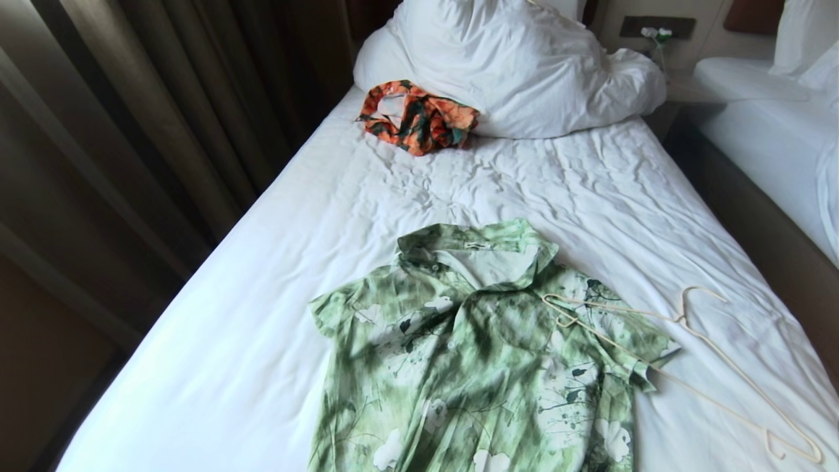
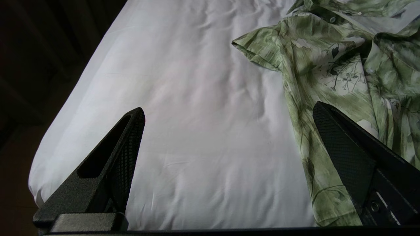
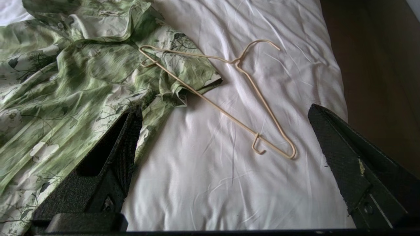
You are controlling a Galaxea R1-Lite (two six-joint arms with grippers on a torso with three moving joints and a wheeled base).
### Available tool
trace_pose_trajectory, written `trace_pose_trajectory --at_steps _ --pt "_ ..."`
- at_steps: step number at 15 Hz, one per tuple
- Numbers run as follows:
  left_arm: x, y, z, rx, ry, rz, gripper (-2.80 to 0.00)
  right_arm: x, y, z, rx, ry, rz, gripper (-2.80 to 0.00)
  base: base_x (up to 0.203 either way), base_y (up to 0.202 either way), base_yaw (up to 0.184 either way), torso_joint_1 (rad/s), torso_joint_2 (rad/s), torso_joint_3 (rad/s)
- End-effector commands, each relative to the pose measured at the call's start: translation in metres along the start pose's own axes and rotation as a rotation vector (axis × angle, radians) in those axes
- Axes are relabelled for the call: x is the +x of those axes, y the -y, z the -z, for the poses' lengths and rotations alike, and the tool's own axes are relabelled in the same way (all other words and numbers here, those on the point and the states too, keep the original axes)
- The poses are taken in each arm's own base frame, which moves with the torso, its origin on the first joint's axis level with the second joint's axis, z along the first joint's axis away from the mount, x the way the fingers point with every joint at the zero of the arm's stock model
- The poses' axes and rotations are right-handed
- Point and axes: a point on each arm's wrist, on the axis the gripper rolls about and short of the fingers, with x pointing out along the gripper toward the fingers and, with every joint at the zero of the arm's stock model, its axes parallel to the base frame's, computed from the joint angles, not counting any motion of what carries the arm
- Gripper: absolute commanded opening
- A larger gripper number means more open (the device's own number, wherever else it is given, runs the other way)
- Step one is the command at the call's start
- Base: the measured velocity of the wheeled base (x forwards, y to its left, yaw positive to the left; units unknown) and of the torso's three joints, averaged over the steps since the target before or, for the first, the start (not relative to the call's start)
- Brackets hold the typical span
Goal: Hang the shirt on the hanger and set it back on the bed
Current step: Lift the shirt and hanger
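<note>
While the shirt (image 1: 485, 354) lies flat on the bed (image 1: 275, 275) with the hanger (image 3: 226, 95) partly over its sleeve, both left gripper (image 2: 226, 114) and right gripper (image 3: 223, 111) hover wide apart, empty.

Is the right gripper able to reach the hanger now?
Probably yes: the right gripper is open above the hanger, whose hook half lies bare on the bed; only its far end rests on the shirt.
</note>
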Motion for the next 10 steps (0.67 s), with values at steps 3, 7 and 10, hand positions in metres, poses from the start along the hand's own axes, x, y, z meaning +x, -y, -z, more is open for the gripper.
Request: trace_pose_trajectory --at_steps 3,7,10 --pt "0.0 0.0 0.0 0.0 0.001 0.0 0.0 -0.008 0.0 0.019 -0.01 0.028 -0.009 0.0 0.0 0.0 0.0 0.0 0.0 0.0" --pt "0.0 0.0 0.0 0.0 0.001 0.0 0.0 -0.014 0.0 0.045 -0.047 0.064 0.0 0.0 0.0 0.0 0.0 0.0 0.0 0.0" --pt "0.0 0.0 0.0 0.0 0.001 0.0 0.0 -0.009 0.001 0.064 -0.082 0.034 0.012 0.0 0.0 0.0 0.0 0.0 0.0 0.0"
